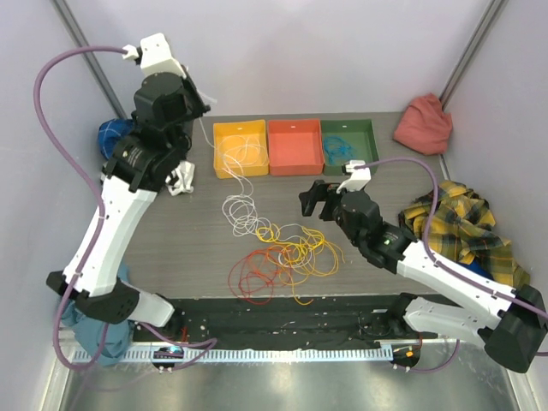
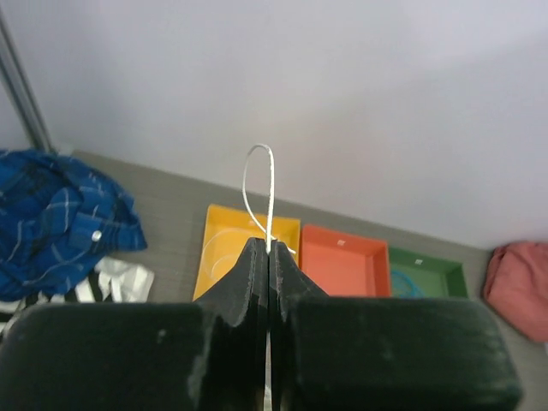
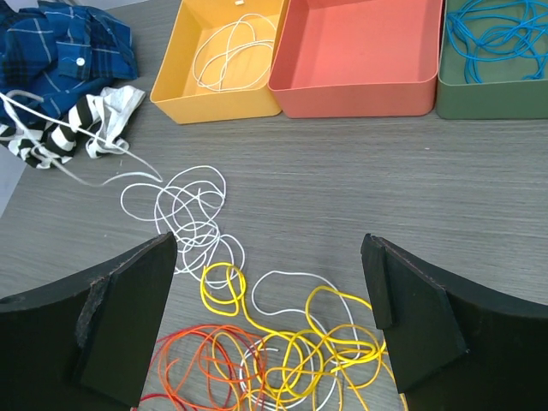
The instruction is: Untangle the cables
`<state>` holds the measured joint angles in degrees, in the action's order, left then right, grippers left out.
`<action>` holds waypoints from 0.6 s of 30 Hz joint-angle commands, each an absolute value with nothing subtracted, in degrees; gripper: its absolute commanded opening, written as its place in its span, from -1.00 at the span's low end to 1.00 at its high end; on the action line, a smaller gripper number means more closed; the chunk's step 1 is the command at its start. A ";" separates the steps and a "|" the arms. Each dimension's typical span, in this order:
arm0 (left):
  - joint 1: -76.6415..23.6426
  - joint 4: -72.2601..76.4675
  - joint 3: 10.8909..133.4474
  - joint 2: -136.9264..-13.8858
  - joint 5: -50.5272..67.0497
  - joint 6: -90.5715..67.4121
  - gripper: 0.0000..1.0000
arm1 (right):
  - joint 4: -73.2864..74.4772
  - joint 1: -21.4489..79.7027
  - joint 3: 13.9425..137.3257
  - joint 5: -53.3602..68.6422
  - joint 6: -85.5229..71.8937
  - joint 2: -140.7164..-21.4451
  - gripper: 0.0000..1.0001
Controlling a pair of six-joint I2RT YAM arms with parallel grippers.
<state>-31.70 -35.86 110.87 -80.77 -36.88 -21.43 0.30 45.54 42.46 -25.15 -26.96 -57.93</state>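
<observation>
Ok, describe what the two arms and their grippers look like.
The left arm and right arm have white shells with black joints and bases. A purple cable runs along each to a white wrist camera housing. The left gripper and right gripper have matte black, wedge-shaped fingers, scuffed at edges.

No words, brands, numbers or signs can be read. In the left wrist view a tiny white sticker sits at 12 o'clock on the red tray, and a second sticker on the green tray. They are possibly printed, but too small to tell.
</observation>
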 commanded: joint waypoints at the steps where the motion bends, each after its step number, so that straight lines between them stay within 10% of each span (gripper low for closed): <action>1: -30.42 -28.14 117.85 -85.59 -35.95 -18.46 -1.00 | -0.35 45.53 41.93 -23.73 -29.62 -55.20 0.97; 18: -20.74 -21.89 140.79 -111.79 -25.75 -21.71 -0.99 | 3.34 45.53 41.40 -23.56 -28.65 -54.40 0.97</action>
<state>-20.97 -27.73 135.06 -109.78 -28.42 -21.02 4.49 45.54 41.45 -23.70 -28.40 -53.30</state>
